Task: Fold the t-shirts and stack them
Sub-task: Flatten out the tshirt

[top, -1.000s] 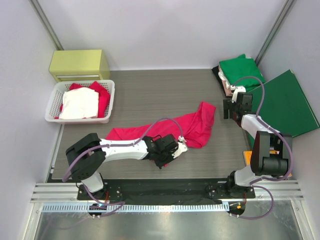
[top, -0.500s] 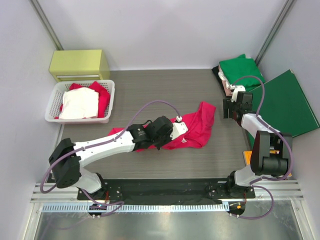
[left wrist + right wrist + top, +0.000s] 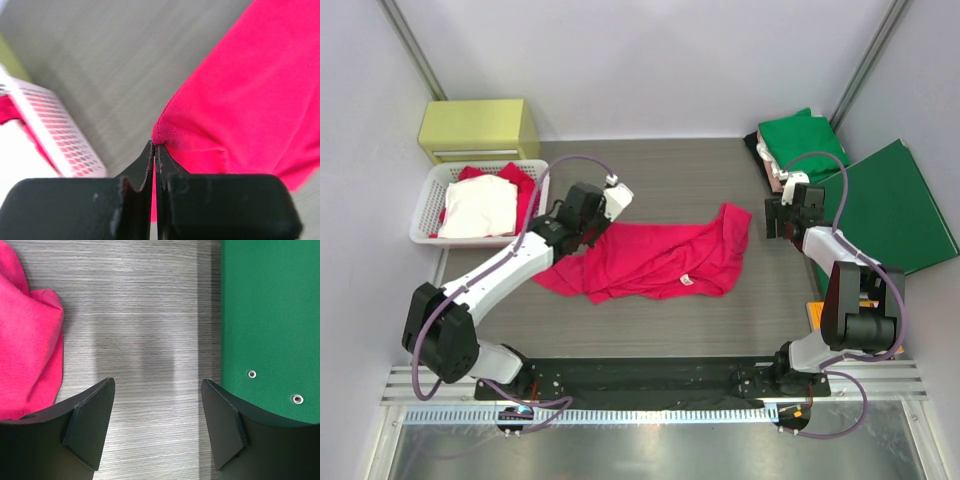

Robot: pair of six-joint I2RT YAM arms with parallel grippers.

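Pinkish-red cloth t-shirt [image 3: 660,262] lies loosely spread and rumpled across the middle of the grey wood-grain counter [image 3: 660,170], its small white neck label [image 3: 687,281] facing up near the near edge of the cloth. The left claw [image 3: 592,232] sits at the shirt's far-left edge, beside the white perforated plastic basket [image 3: 425,215]. In the left wrist view, the left claw [image 3: 155,146] has its jaws pressed fully together, pinching a stitched hem of the pinkish-red cloth t-shirt [image 3: 240,100] well above the counter [image 3: 100,60], with the basket [image 3: 65,145] close on the left.

The right claw [image 3: 775,218] hovers just beyond the shirt's right end, holding nothing. From the right wrist view, the right claw [image 3: 156,385] has its jaws spread wide over bare counter [image 3: 140,315], the red cloth [image 3: 25,340] to one side and the flat dark-green folder [image 3: 270,315] to the other.

A folded green cloth t-shirt [image 3: 805,135] rests in the far right corner, with a pale beige-pink cloth edge [image 3: 773,172] showing beneath it. The folder [image 3: 895,210] lies just to its right. The basket holds a folded white cloth [image 3: 480,208] on top of a red cloth [image 3: 525,190]. A yellow-green box [image 3: 480,128] stands just behind the basket.
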